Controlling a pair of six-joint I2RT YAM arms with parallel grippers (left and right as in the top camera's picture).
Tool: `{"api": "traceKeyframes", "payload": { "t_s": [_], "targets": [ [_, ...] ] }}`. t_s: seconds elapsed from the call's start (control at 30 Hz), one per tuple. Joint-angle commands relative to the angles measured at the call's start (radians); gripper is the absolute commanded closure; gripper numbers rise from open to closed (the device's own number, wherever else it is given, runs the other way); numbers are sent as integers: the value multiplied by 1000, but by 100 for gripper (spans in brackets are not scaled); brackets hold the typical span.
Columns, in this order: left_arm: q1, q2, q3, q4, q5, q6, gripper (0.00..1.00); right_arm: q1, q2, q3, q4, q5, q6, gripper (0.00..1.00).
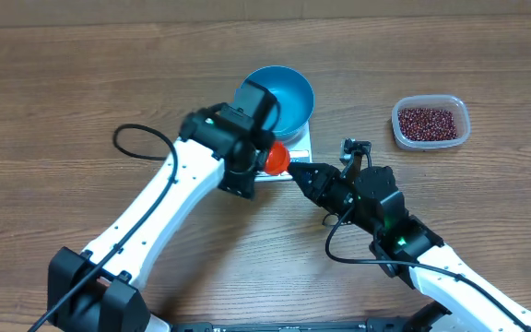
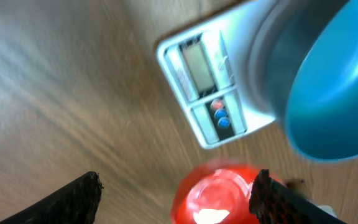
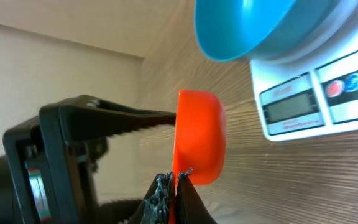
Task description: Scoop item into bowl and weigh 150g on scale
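Observation:
A bright blue bowl (image 1: 284,97) stands on the white scale (image 1: 300,148), whose display and buttons (image 2: 219,115) face the near side. An orange scoop (image 1: 277,159) hangs just in front of the scale. My right gripper (image 3: 176,177) is shut on the scoop's handle. My left gripper (image 2: 176,180) is open, its fingers (image 2: 82,193) standing wide on either side of the scoop (image 2: 216,196), which lies close to the right-hand finger. No beans show in the scoop. The item, dark red-brown beans (image 1: 429,123), fills a clear tub at the right.
The clear plastic tub (image 1: 461,124) sits on the wooden table to the right of the scale, apart from both arms. A black cable (image 1: 141,138) loops off the left arm. The left arm's wrist (image 1: 238,138) covers part of the bowl and scale.

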Motion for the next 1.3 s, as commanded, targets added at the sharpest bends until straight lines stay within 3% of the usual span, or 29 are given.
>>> {"api": "traceKeyframes", "payload": {
  "t_s": [0.0, 0.17, 0.23, 0.33, 0.5, 0.63, 0.8, 1.03, 1.17, 1.27],
  "targets": [
    [89, -25, 8, 15, -31, 288, 16, -45, -45, 18, -31, 10, -78, 96],
    [172, -50, 8, 142, 120, 843, 13, -185, -171, 51, -196, -47, -161, 96],
    [175, -50, 8, 187, 198, 1016, 15, -250, -218, 87, -292, -89, -202, 96],
    [166, -50, 8, 221, 267, 1183, 19, -355, -273, 154, -441, -173, -263, 96],
    [101, -49, 8, 216, 251, 1320, 34, -549, -338, 243, -654, -341, -362, 96],
    [27, -49, 7, 175, 142, 1326, 38, -633, -356, 242, -714, -372, -368, 96],
    [-75, -47, 6, 127, 10, 1331, 46, -668, -355, 242, -745, -391, -385, 96],
    [-142, -15, -24, 127, -6, 1381, 57, -668, -355, 242, -746, -391, -385, 96],
    [-165, 20, -60, 165, -7, 1427, 66, -668, -355, 242, -746, -391, -385, 96],
    [-166, 40, -89, 213, -8, 1434, 86, -668, -355, 242, -745, -391, -385, 96]
  ]
}}
